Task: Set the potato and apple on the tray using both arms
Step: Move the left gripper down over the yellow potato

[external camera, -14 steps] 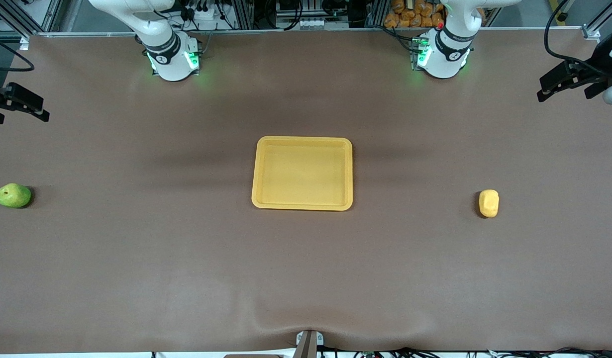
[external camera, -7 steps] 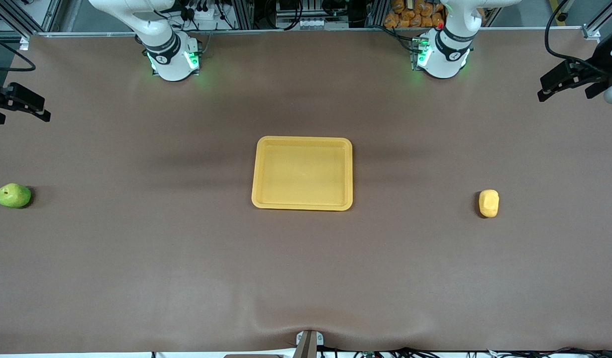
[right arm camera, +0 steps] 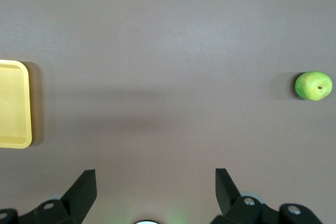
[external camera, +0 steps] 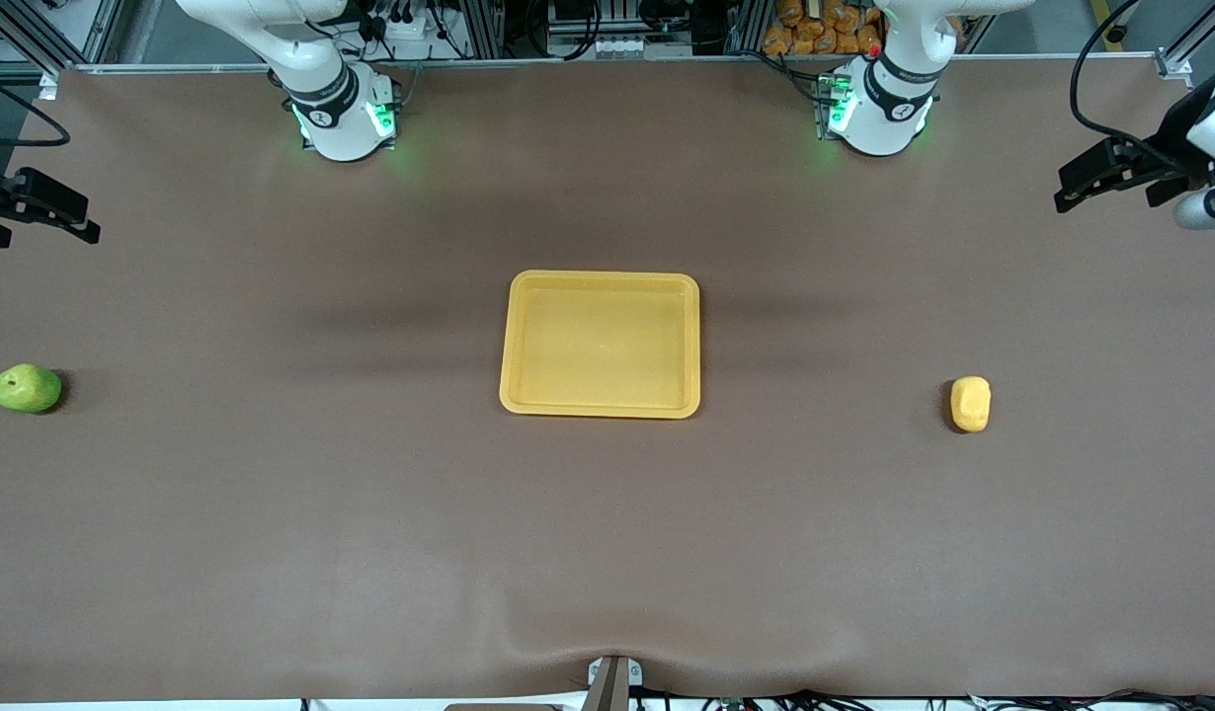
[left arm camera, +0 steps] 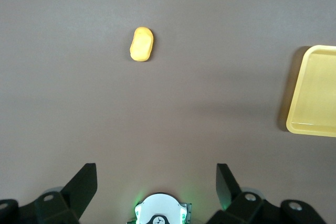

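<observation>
1. The potato [external camera: 970,404] lies on the table toward the left arm's end, level with the edge of the tray [external camera: 600,407] that is nearest the front camera and well apart from it. Its long axis runs from near to far in the front view.

2. The apple [external camera: 26,388] lies on the table toward the right arm's end, at almost the same depth as the potato, also well apart from the tray. Its stem dimple faces upward.

3. The tray sits at the middle of the table between the two items. It holds nothing.

4. The left gripper [external camera: 1111,174] hangs high over the table edge at the left arm's end, above ground farther from the front camera than the potato. In the left wrist view its fingers [left arm camera: 84,184] are spread wide, with nothing between them, and the potato [left arm camera: 141,44] lies ahead of the jaws.

5. The right gripper [external camera: 35,205] hangs over the table edge at the right arm's end. Its fingers [right arm camera: 84,187] are likewise spread and empty, with the apple [right arm camera: 313,85] ahead and off to one side.

6. Judgement: each item lies nearest its own arm. The left arm takes the potato and the right arm takes the apple. Closing across the potato's short axis gives the narrower grasp.
</observation>
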`<state>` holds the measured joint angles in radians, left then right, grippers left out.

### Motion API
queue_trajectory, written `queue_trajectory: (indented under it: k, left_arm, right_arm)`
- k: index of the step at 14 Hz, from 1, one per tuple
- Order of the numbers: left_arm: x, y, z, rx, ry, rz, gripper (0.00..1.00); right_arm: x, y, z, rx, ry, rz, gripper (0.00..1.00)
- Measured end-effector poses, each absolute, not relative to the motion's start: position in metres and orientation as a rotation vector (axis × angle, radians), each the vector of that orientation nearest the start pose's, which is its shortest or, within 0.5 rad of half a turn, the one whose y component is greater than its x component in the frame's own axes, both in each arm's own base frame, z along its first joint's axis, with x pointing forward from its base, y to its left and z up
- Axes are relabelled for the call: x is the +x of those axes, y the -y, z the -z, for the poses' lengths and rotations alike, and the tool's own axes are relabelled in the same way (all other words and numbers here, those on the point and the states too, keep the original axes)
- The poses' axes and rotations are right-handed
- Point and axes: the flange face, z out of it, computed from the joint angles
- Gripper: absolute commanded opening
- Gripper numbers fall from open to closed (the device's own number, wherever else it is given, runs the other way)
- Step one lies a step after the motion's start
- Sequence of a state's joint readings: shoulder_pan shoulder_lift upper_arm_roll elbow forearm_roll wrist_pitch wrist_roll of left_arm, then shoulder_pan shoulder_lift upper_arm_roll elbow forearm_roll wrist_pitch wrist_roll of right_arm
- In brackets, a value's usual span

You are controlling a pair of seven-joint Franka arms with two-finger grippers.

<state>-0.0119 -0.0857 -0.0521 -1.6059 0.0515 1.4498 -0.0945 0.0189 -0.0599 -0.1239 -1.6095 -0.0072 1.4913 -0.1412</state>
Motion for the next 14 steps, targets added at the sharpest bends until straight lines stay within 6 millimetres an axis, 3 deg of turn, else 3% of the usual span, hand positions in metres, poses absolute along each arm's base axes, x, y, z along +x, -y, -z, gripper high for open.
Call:
queue_trajectory:
  k: [2, 7, 14]
  left_arm:
    - [0.521, 0.028, -0.625, -3.078, 0.052, -0.115, 1.00]
    - [0.539, 0.016, -0.546, -3.079, 0.071, -0.064, 1.00]
    - [0.541, 0.012, -0.461, -3.058, 0.033, 0.071, 1.00]
  right_arm:
    - [0.526, 0.059, -0.628, -3.132, 0.053, -0.104, 1.00]
    - [0.534, 0.063, -0.613, -3.132, 0.040, -0.142, 1.00]
    - [0.553, 0.103, -0.586, -3.141, -0.067, -0.120, 1.00]
